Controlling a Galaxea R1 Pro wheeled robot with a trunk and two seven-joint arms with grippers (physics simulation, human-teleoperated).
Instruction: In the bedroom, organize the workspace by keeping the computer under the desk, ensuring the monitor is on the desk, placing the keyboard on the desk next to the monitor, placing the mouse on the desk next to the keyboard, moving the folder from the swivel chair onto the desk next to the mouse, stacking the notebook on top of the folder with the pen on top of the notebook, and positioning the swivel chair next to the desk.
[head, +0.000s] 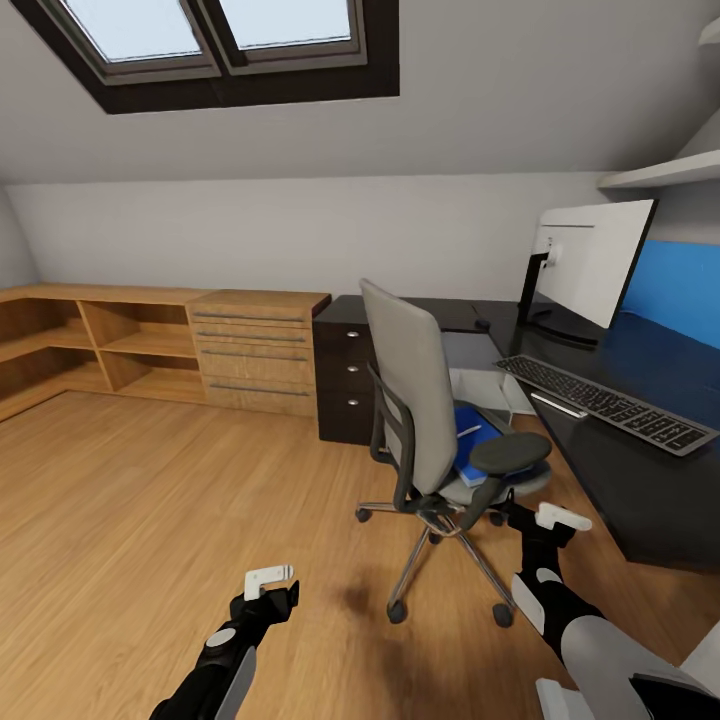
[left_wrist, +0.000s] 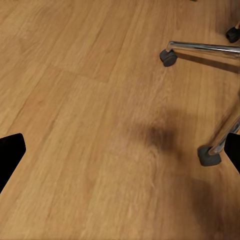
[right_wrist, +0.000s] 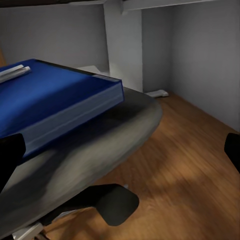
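Bedroom workspace. The folder (head: 478, 438) lies flat on the seat of the swivel chair (head: 425, 410), beside the desk (head: 640, 480), which carries the monitor (head: 590, 262) and the keyboard (head: 605, 402) near its front edge. Left gripper (head: 268, 585) and right gripper (head: 560, 520): fingers spread, empty.

No writing can be read anywhere; the keyboard (head: 606, 402) on the desk (head: 640, 480) at the right shows rows of keys, but their legends are too small to make out; the white back of the monitor (head: 590, 262) carries no legible brand or label; the blue folder (right_wrist: 55, 102) on the swivel chair (head: 430, 420) bears no title or number that shows.
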